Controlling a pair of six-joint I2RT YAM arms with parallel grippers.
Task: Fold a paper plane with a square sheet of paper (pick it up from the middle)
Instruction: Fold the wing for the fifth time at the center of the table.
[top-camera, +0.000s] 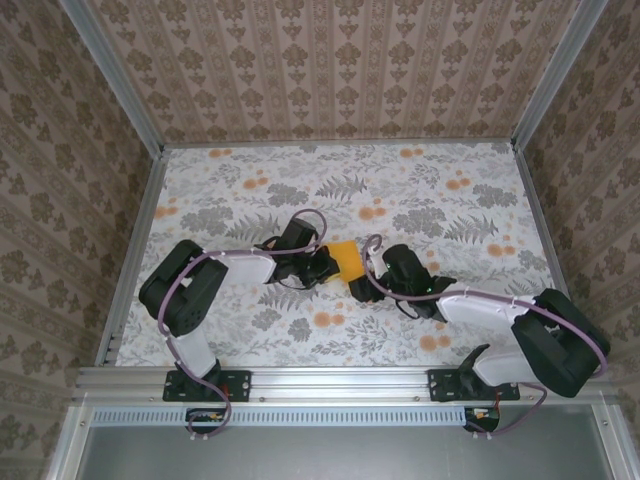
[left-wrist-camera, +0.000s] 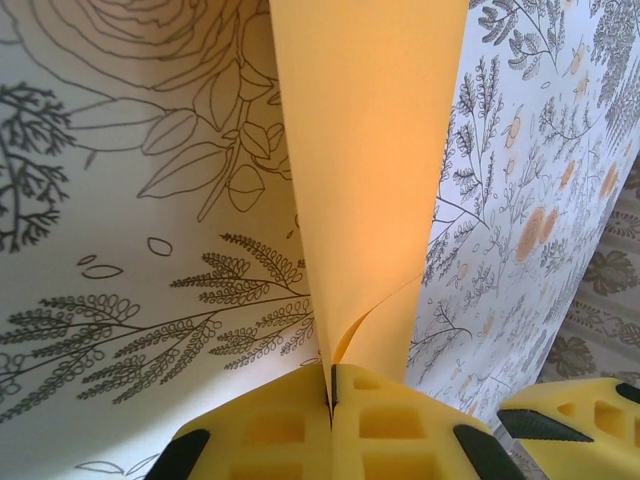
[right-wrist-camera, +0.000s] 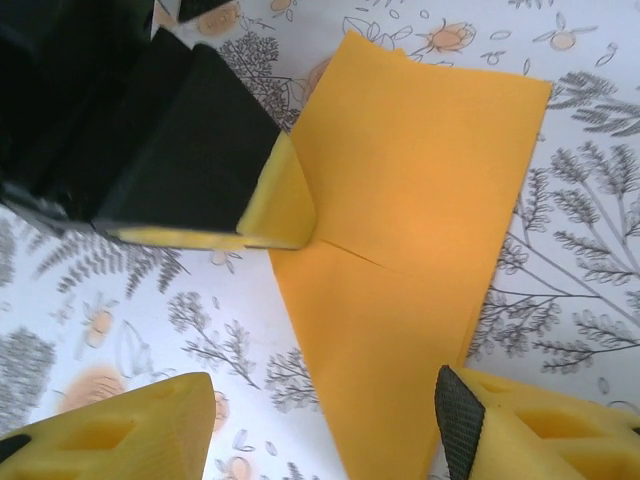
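The orange-yellow sheet of paper (top-camera: 346, 259) lies folded in layers at the middle of the floral cloth, between my two grippers. My left gripper (left-wrist-camera: 331, 388) is shut on the sheet's near edge, where one layer curls up just ahead of the fingertips (left-wrist-camera: 290, 420). From the left wrist view the paper (left-wrist-camera: 370, 150) runs away from the jaws as a long strip. In the right wrist view the paper (right-wrist-camera: 420, 200) shows a crease line, and the left gripper's yellow tip (right-wrist-camera: 280, 205) pinches its left edge. My right gripper (right-wrist-camera: 325, 435) is open, its fingers either side of the sheet's narrow near end.
The floral cloth (top-camera: 420, 200) covers the table, bounded by aluminium rails (top-camera: 135, 240) and patterned walls. Both arms meet at the centre, the right gripper's finger (left-wrist-camera: 580, 420) close beside the left one. Open cloth lies at the back and on both sides.
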